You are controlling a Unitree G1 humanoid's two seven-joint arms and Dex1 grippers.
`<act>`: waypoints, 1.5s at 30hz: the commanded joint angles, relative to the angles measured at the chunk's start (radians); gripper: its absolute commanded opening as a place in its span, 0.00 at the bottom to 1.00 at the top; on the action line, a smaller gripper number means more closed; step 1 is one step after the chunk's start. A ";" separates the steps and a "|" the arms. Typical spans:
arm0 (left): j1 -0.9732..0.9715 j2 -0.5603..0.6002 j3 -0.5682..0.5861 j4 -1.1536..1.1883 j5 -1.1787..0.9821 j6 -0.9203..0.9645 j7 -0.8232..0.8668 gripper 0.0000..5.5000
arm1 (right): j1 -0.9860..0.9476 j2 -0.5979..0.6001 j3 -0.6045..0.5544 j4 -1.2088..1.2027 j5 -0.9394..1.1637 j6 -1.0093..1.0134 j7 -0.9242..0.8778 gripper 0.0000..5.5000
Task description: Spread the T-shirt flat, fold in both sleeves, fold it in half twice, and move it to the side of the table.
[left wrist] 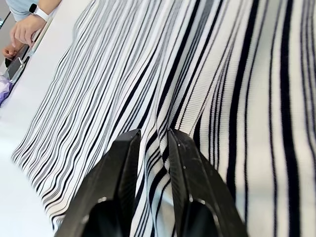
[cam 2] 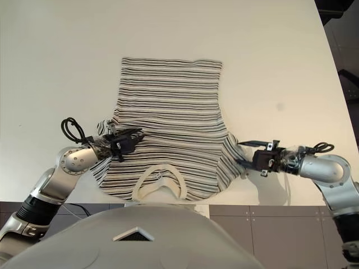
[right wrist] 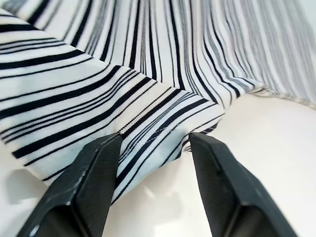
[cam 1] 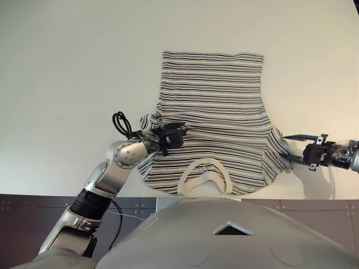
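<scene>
One T-shirt (cam 1: 210,106), long axis running away from robot, collar (cam 1: 206,176) nearest

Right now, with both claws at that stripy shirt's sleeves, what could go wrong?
The left claw pinches a ridge of the black-and-white striped knit T-shirt; it may catch two layers and drag the body into wrinkles.
The right claw stands open around the right sleeve's thin edge; closing there could slip off.
The cream ribbed collar lies near the white table's front edge; a pull toward the robot might slide cloth over it.
</scene>
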 commanded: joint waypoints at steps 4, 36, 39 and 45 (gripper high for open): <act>0.027 0.050 -0.025 0.195 0.059 0.017 -0.022 0.19 | -0.380 0.073 -0.049 -0.054 0.118 0.291 0.020 0.46; -0.175 0.111 0.151 -0.096 -0.250 0.170 -0.294 0.19 | -1.236 0.649 0.274 1.329 -0.586 -0.080 -0.606 0.46; -0.061 0.165 0.224 -0.094 -0.256 0.159 -0.273 0.19 | -1.261 0.648 0.227 1.301 -0.554 -0.174 -0.614 0.46; 0.104 0.202 0.224 0.078 -0.140 -0.023 -0.180 0.19 | -1.164 0.534 0.056 1.064 -0.351 -0.327 -0.441 0.46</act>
